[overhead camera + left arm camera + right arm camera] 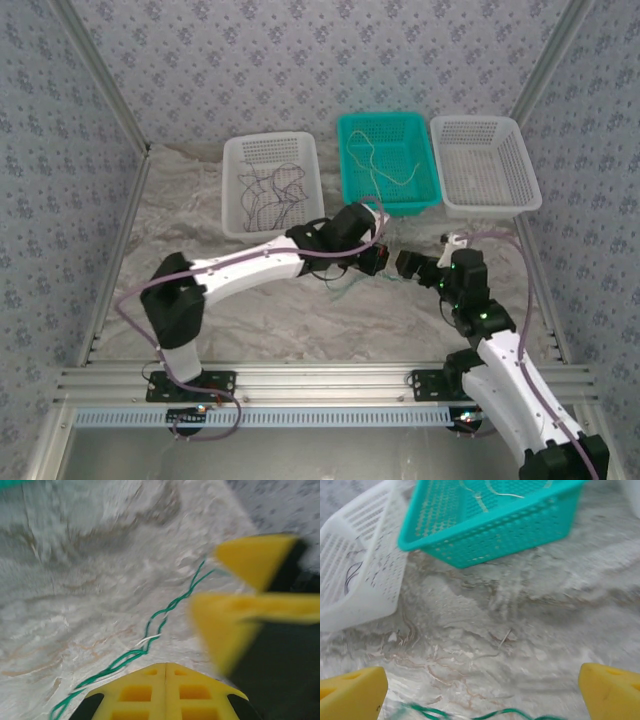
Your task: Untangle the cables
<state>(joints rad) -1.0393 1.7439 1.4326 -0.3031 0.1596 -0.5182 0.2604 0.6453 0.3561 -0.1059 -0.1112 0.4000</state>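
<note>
The left claw (pixel 165 666) is clenched above the dark green cable (pixel 165 612) mid-table (pixel 250 320), not gripping it. The right claw (pixel 481 690) is released. By the far edge, maroon cables (pixel 272 190) fill the white basket (pixel 232 200), a pale cable (pixel 385 160) the teal basket (pixel 350 170)

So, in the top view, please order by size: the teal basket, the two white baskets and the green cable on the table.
Largest: right white basket, left white basket and teal basket, too alike to rank.
Smallest: green cable, by far.
</note>
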